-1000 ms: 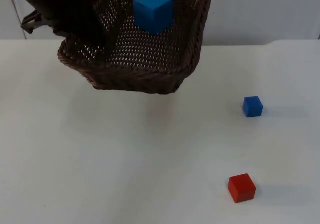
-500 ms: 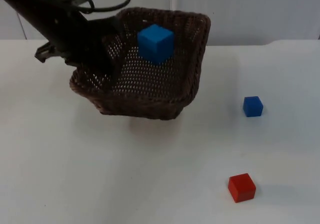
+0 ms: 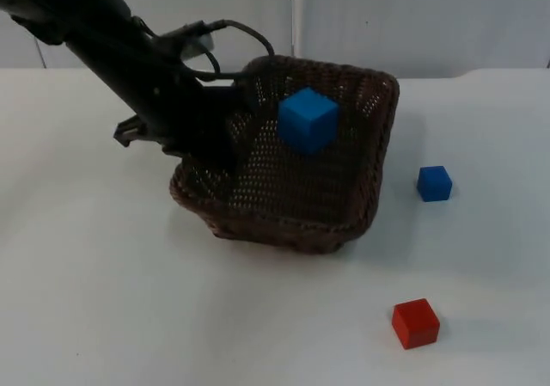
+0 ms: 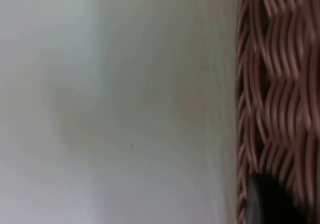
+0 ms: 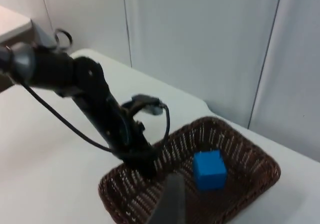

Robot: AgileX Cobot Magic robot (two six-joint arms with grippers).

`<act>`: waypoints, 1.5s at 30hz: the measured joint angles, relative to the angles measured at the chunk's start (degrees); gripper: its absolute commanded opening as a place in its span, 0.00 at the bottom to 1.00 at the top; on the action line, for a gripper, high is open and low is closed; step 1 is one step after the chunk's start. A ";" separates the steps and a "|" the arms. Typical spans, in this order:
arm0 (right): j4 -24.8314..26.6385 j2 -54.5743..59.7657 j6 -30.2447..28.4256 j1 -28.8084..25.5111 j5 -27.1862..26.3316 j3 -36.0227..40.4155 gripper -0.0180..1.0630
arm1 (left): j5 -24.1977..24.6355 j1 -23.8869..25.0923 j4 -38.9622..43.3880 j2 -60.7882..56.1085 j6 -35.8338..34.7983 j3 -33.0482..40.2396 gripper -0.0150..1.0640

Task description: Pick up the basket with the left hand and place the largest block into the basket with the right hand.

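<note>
A brown wicker basket (image 3: 365,158) sits low at the table's middle; I cannot tell whether it touches the top. Inside it lies the large blue block (image 3: 308,120), toward the far side. My left gripper (image 3: 216,156) is shut on the basket's left rim, its arm reaching in from the upper left. In the left wrist view the woven wall (image 4: 280,84) runs close beside a black fingertip (image 4: 265,201). My right gripper (image 5: 172,204) hangs high and back from the basket (image 5: 250,154), looking down on the block (image 5: 209,169) and the left arm (image 5: 100,109).
A small blue block (image 3: 434,183) lies on the white table right of the basket. A red block (image 3: 416,322) rests nearer the front right. The grey partition wall (image 3: 430,16) closes off the table's far edge.
The left arm has lowered the basket and carried it to the right, from raised near the far wall down toward the table. The large blue block stayed inside it.
</note>
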 measured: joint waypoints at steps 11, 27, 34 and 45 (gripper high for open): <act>0.00 -5.89 -0.23 0.00 3.53 1.52 0.68 | -0.95 0.02 -1.63 2.34 0.21 0.00 0.02; 0.00 -5.89 -0.74 0.00 4.45 1.90 0.68 | -0.94 0.02 -3.23 2.18 0.21 0.00 0.99; 0.00 -5.89 -0.79 0.00 4.49 1.90 0.68 | 1.05 0.02 -3.23 0.16 0.21 0.00 0.99; 0.00 -5.89 -1.36 0.00 4.49 1.90 0.68 | 3.20 -0.49 -3.45 -2.71 -0.35 0.00 0.99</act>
